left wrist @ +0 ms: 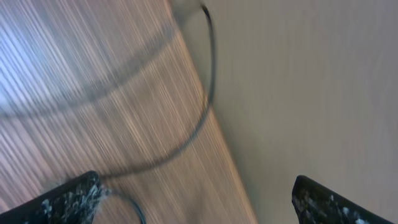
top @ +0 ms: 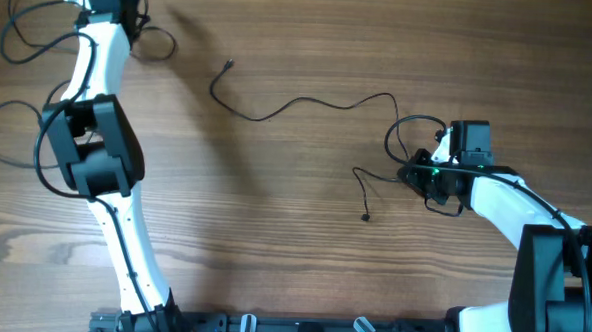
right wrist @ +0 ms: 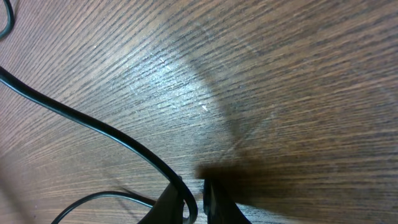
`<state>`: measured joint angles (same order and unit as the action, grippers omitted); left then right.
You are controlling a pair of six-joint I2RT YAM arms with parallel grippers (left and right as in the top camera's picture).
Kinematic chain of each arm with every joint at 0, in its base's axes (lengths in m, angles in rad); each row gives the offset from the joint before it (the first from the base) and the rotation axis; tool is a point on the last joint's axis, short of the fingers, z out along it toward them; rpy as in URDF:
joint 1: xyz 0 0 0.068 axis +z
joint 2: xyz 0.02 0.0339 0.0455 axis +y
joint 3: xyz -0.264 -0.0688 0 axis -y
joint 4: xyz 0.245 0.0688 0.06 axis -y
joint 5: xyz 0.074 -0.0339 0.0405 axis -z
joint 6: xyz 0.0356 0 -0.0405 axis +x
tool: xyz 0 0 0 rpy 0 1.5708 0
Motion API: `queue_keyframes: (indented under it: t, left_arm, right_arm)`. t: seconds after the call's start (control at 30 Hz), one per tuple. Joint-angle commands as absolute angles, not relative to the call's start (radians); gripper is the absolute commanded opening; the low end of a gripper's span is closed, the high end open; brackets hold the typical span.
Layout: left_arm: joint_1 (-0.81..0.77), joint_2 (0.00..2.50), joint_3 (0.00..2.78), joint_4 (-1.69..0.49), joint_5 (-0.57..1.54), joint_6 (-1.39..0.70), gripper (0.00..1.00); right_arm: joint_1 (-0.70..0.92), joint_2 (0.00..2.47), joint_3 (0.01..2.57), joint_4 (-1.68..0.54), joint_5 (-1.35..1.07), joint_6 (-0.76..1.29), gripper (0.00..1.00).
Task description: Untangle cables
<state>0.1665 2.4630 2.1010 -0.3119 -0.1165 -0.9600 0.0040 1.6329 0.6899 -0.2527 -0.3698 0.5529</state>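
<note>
A long thin black cable point(top: 299, 101) snakes across the table's middle, one plug end at the upper left point(top: 228, 63). Near my right gripper point(top: 408, 174) the cords form a loop point(top: 403, 131), and a short end point(top: 365, 199) trails down to a small plug. In the right wrist view my right gripper point(right wrist: 198, 199) is shut on a black cable point(right wrist: 93, 124) that runs between its fingers. My left gripper point(top: 132, 19) is at the far top left, close to the cables there. In its blurred wrist view it point(left wrist: 199, 199) is wide open and empty.
The wooden table point(top: 273, 245) ends at its far edge point(left wrist: 217, 130) right below my left gripper, with grey floor beyond. A black wire point(left wrist: 208, 93) hangs over that edge. Thicker robot wires point(top: 21, 34) loop at the top left beside the left arm point(top: 97, 147).
</note>
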Motion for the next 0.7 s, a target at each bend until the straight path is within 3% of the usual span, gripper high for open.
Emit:
queue_keyframes:
  t: [0.0,0.07,0.2,0.3,0.47,0.67]
  left_arm:
    - [0.096,2.435,2.108,-0.357,0.083,-0.944,1.00]
    - [0.056,2.435,2.108,-0.389,0.197,-0.828,1.00]
    - [-0.019,2.435,2.108,-0.527,0.197,-0.807,1.00]
    - [-0.073,2.410,2.108,-0.578,0.203,-0.779,1.00]
    - [-0.101,2.300,2.108,-0.734,0.244,-0.578,1.00]
    - [-0.107,2.215,2.108,-1.072,0.268,-0.475,1.00]
  right_arm:
    - [0.003,1.663,0.661,-0.263,-0.258,0.552,0.16]
    - [0.003,1.663,0.661,-0.264,-0.258,0.551,0.17]
    - [0.003,1.663,0.661,-0.272,-0.258,0.549,0.18]
    - [0.003,1.663,0.661,-0.269,-0.259,0.549,0.06]
    - [0.002,1.662,0.661,-0.238,-0.265,0.549,0.05]
    - [0.002,1.662,0.661,0.051,-0.563,0.497,0.05]
